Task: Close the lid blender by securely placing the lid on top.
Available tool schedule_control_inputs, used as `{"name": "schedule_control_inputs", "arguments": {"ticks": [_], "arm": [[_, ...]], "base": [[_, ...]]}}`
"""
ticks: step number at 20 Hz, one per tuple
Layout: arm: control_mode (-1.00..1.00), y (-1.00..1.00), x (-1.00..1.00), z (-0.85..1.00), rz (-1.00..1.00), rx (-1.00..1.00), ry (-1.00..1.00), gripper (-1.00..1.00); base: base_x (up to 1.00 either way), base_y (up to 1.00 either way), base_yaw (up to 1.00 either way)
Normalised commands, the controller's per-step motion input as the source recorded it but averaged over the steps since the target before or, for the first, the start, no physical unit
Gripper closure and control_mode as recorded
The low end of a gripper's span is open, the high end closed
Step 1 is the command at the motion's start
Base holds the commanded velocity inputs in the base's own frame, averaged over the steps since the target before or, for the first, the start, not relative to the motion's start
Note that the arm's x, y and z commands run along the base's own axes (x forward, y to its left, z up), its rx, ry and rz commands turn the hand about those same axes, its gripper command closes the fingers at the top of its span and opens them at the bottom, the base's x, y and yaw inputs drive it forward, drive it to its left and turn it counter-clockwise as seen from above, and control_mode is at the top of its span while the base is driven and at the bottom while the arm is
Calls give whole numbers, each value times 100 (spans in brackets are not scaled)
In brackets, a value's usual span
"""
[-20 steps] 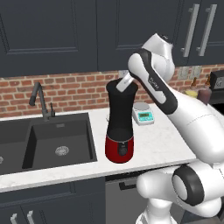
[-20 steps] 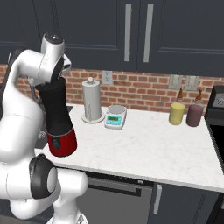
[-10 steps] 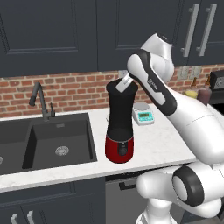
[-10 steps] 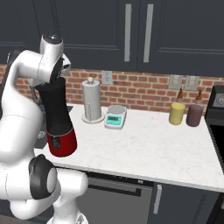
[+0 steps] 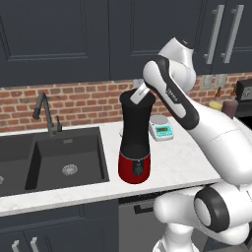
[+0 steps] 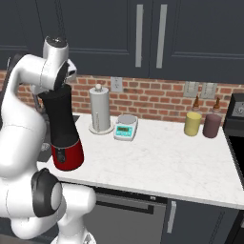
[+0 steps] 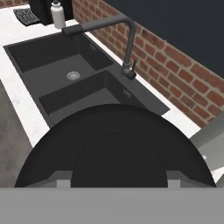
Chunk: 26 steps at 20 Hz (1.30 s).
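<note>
Left base view: blender (image 5: 135, 142) upright on the white worktop (image 5: 177, 162), just right of the black sink (image 5: 54, 160). Black jar on a red base. Arm comes from the lower right; the gripper (image 5: 141, 93) sits right at the jar's top, angled in from the right. Lid (image 5: 134, 94) reads as the dark cap on the jar mouth, but black on black, so I can't separate it from the jar rim here. Faucet (image 5: 44, 113) behind the sink, small kitchen scale (image 5: 161, 129) just behind and right of the blender.

Right base view: blender at far left of the worktop, wrist over its top and hiding the jar mouth. Paper towel holder (image 6: 99, 110) and the scale beside it, near the brick wall. Yellow canister (image 6: 192, 123) and dark-brown canister (image 6: 212, 126) side by side to the right.

Hand view: a round black disc fills the lower half, right under the camera, with a raised inner circle. Sink, faucet and soap bottle (image 7: 57, 14) beyond it. Jaws: can't tell whether apart or clamped; tips barely show at the bottom edge, against the disc.
</note>
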Motion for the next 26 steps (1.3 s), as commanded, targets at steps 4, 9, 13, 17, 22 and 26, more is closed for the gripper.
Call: {"name": "schedule_control_inputs", "arguments": {"ticks": [4, 9, 13, 17, 22, 26], "arm": [[-100, 0, -4, -19, 0, 0, 0, -100], [-100, 0, 0, -4, 0, 0, 0, -100], [-100, 0, 0, 0, 0, 0, 0, -100], [-100, 0, -2, 3, 0, 0, -5, -100], [-100, -4, -36, 30, 0, 2, -14, -100], [-100, -13, -39, 26, 0, 3, -12, -100]], "base": [[0, 0, 0], [0, 0, 0], [0, 0, 0], [0, 0, 0], [0, 0, 0], [0, 0, 0]]}}
